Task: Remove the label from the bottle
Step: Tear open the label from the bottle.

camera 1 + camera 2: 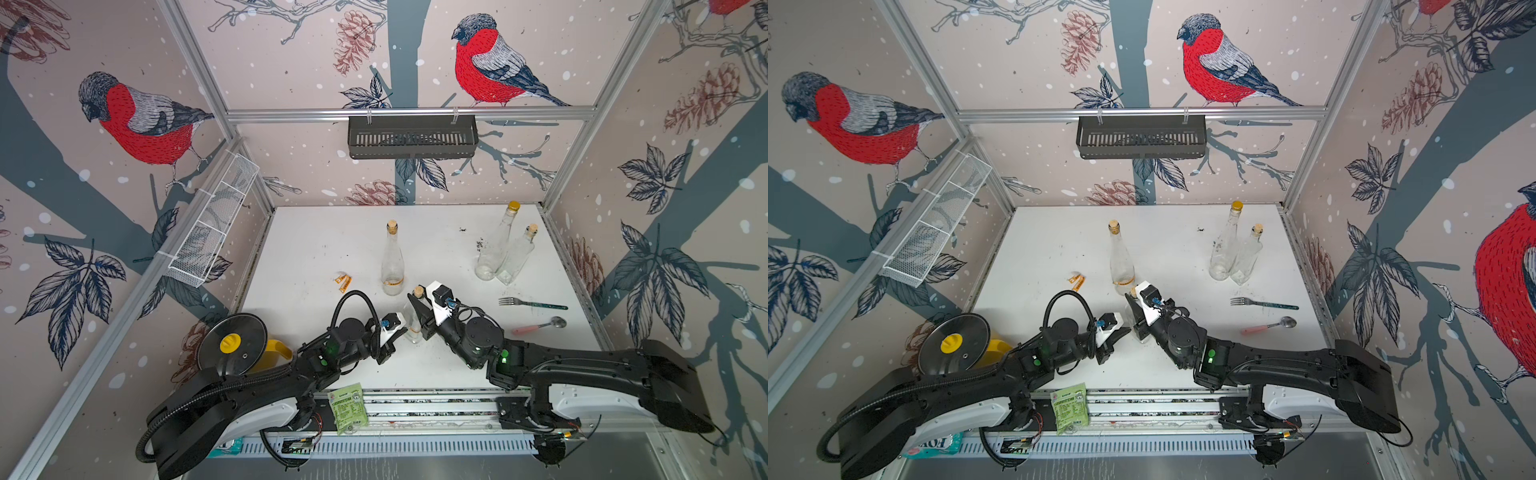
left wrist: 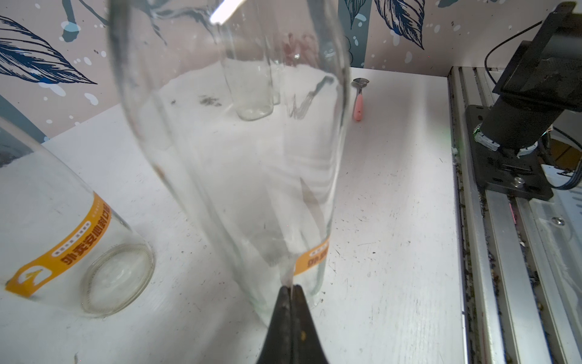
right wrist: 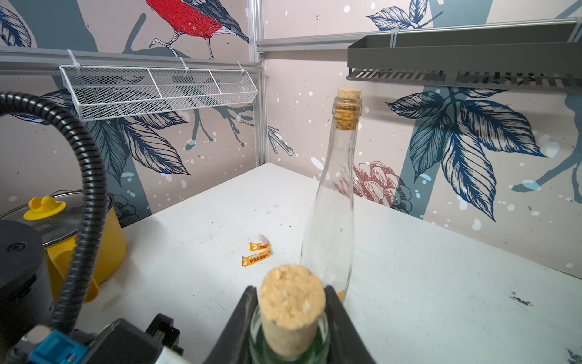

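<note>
What I can read from here
The orange label (image 2: 67,249) on the neighbouring bottle (image 2: 47,205) carries dark brown Chinese characters, 外卖安心封口, and an arrow sign. The same band (image 2: 311,258) on the bottle before me (image 2: 236,157) shows only 外卖. The green packet's (image 1: 1069,409) print is too small.

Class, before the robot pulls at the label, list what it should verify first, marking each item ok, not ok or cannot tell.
1. The right gripper is shut on the held bottle's neck: ok.
2. The left gripper is shut at the orange label's edge: ok.
3. The label's end is truly caught between the left tips: cannot tell.
4. The held bottle's base rests on the table: cannot tell.
5. The neighbouring labelled bottle stands apart from the held one: ok.
</note>
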You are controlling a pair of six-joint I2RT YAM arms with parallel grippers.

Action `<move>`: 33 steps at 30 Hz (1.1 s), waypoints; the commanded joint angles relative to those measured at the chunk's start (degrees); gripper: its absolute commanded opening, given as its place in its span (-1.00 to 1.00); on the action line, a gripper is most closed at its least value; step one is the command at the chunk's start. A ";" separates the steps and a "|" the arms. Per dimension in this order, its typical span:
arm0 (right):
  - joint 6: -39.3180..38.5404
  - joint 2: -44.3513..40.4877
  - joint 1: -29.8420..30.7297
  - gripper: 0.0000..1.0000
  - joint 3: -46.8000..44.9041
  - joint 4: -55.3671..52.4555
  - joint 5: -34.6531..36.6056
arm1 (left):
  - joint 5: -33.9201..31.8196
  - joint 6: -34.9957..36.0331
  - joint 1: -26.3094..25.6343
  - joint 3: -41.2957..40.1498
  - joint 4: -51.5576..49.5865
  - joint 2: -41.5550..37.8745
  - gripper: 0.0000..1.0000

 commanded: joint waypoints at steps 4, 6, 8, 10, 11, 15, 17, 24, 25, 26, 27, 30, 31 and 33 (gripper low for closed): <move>-1.54 0.56 1.16 -0.99 -0.19 6.39 4.70 | 1.83 1.17 0.06 0.22 1.44 -0.13 -1.00; -1.89 0.80 1.58 -0.99 -0.19 6.91 5.80 | 1.95 1.18 0.09 0.21 1.43 -0.21 -1.00; -2.10 1.01 1.94 -0.99 -0.28 7.43 6.78 | 2.22 1.18 0.16 0.30 1.40 -0.10 -1.00; -2.28 1.19 2.20 -0.99 -0.45 8.17 7.87 | 2.79 1.26 0.13 0.29 1.31 0.04 -1.00; -2.29 1.30 2.40 -0.99 -0.54 8.55 8.30 | 3.13 1.33 0.13 0.37 1.17 0.06 -1.00; -2.29 1.89 2.99 -0.99 -1.05 10.31 10.77 | 4.19 1.53 0.18 0.57 0.85 0.41 -1.00; -2.19 2.20 3.19 -1.00 -1.24 11.12 11.94 | 4.66 1.62 0.16 0.73 0.62 0.62 -1.00; -3.07 2.93 3.96 -0.99 -1.86 13.87 13.54 | 6.00 1.79 0.14 1.42 0.06 1.59 -1.00; -3.36 3.03 4.07 -0.99 -1.98 14.32 13.67 | 5.98 1.79 0.19 1.50 -0.02 1.64 -1.00; -3.60 3.08 4.16 -0.99 -2.11 14.72 13.73 | 6.09 1.79 0.13 1.52 -0.03 1.63 -1.00; -3.76 3.12 4.24 -1.00 -2.24 15.14 14.01 | 6.05 1.79 0.14 1.46 -0.04 1.64 -1.00; -4.03 3.40 4.35 -1.00 -2.29 15.48 14.11 | 6.01 1.70 0.16 1.52 -0.04 1.64 -1.00; -4.05 3.56 4.35 -1.00 -2.20 15.31 14.11 | 5.92 1.71 0.24 1.52 -0.01 1.62 -1.00; -3.98 3.77 4.48 -1.00 -2.06 15.27 14.02 | 5.70 1.64 0.22 1.46 0.00 1.64 -1.00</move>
